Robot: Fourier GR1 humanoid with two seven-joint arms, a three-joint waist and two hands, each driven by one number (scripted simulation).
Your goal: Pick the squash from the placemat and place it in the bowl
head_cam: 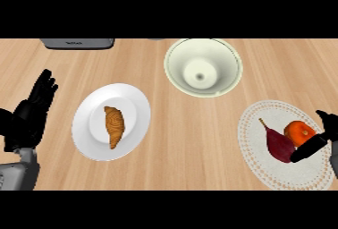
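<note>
A wooden counter fills the view, its pale planks running from front to back. At its right edge lies a round, cream, lace-patterned placemat, the widest item on the surface. A white plate sits toward the left side, well apart from the mat, with a golden croissant lying lengthwise at its middle. Near the far edge, slightly right of centre, stands a cream bowl, seen from straight above and holding nothing. A grey appliance is cut off by the far edge, toward the left corner.

The left hand rests at the counter's left edge, beside the plate, fingers straight and pointing up, holding nothing. The right hand comes in over the right edge above the placemat. Its thumb and fingers are spread apart on either side of an orange squash without closing on it, one dark fingertip lying across the lower end of a dark red, pear-shaped vegetable.

The squash sits on the right half of the placemat, touching the red vegetable on its left. The bowl stands well apart from both.
</note>
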